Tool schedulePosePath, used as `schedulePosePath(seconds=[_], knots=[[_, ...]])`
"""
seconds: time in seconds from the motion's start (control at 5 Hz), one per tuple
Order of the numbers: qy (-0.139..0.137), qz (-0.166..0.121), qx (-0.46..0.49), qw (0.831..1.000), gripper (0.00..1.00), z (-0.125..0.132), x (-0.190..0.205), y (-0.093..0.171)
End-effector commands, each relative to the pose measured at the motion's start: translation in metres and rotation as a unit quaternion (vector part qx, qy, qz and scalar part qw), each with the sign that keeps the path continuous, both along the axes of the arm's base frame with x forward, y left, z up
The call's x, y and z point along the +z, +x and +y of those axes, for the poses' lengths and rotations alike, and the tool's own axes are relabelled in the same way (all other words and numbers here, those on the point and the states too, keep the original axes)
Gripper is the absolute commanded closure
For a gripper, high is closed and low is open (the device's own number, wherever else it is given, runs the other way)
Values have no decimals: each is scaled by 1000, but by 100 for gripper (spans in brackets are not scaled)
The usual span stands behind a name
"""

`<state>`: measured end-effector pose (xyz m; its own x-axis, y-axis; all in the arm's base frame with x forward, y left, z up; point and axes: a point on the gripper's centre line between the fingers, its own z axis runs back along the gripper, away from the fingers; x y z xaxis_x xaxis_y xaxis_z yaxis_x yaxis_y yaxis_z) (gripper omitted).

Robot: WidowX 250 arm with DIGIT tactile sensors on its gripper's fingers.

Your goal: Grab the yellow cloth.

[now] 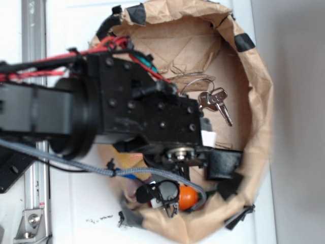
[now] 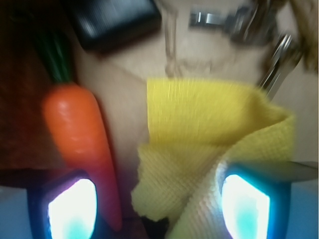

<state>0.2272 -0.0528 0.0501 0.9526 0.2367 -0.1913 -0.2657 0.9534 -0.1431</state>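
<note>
The yellow cloth (image 2: 209, 129) lies folded on brown paper in the wrist view, with its lower folds reaching down between my fingers. My gripper (image 2: 159, 204) is open and low over it. The left fingertip (image 2: 72, 209) and the right fingertip (image 2: 244, 206) stand wide apart, and the cloth's edge touches the right one. The jaws are not closed on anything. In the exterior view the arm (image 1: 142, 109) hides most of the cloth; only a yellow patch (image 1: 123, 158) shows under it.
An orange toy carrot (image 2: 79, 134) with a green top lies left of the cloth, its tip beside the left finger. A black box (image 2: 114, 20) and a bunch of keys (image 2: 239, 22) lie beyond. Everything sits inside a brown paper bag with a raised rim (image 1: 259, 76).
</note>
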Motion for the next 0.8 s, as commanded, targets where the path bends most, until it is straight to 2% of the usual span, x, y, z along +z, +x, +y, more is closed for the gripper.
schedulePosePath(seconds=[0.0,0.2,0.4,0.6], knots=[[41,5,-48,998,100,-6,-36,-6],[31,6,-72,997,100,-16,-44,-7],[10,-33,-104,994,100,-19,-27,1],[-8,-148,-100,984,100,7,26,35]])
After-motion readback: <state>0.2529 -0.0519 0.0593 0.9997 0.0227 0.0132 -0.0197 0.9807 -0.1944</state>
